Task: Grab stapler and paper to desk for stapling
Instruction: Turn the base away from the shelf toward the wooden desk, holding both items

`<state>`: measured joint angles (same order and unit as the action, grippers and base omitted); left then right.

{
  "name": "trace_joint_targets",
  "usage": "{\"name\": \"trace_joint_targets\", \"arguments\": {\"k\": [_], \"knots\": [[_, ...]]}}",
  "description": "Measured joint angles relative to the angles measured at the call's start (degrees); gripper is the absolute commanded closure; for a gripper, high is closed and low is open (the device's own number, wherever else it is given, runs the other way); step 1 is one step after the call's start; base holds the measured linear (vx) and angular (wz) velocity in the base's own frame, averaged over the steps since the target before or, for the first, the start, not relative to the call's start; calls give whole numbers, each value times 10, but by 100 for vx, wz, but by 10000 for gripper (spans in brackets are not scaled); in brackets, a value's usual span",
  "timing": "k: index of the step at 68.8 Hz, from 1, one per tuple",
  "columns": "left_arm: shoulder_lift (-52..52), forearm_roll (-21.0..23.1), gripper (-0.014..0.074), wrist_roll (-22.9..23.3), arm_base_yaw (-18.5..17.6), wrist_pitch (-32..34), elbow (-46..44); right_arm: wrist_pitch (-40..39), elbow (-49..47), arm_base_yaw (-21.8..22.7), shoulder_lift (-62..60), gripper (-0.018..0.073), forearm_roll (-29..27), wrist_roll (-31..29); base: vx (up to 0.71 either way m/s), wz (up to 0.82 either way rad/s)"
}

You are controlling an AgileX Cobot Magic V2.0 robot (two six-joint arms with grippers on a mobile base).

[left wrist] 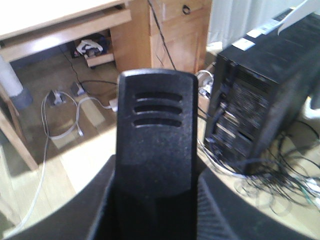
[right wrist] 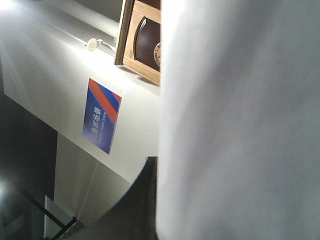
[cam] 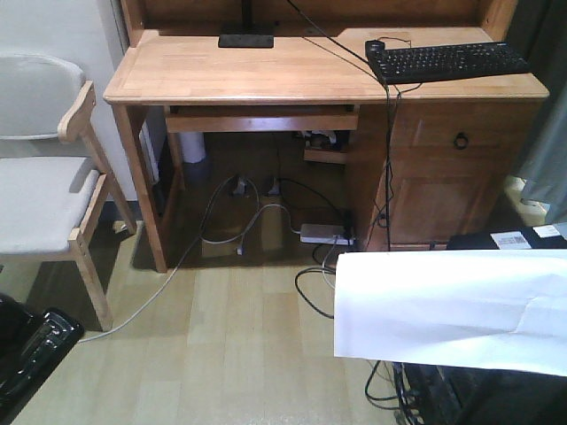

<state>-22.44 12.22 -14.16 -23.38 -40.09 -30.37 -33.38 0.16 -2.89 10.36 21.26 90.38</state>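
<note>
Paper (right wrist: 240, 120) lies against right end effector (right wrist: 148, 200); closure unclear, perhaps clamped.

Light-wood desk (cam: 292, 75) across upper frame, black keyboard (cam: 447, 60) and mouse (cam: 376, 45) at its right, black stand base (cam: 246, 40) top centre, white power strip (cam: 323, 234) on floor (cam: 230, 336) below.

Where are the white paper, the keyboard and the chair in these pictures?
paper (cam: 452, 310): front-facing view, middle of the white sheet.
keyboard (cam: 447, 60): front-facing view, middle of its black keys.
chair (cam: 35, 199): front-facing view, on the grey seat cushion.
</note>
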Motion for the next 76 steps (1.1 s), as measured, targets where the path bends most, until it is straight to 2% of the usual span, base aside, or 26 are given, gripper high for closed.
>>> {"name": "trace_joint_targets", "arguments": {"k": [76], "knots": [[0,0,603,0,0,0,0,0,0,0,0,561,0,0,27,-1]]}}
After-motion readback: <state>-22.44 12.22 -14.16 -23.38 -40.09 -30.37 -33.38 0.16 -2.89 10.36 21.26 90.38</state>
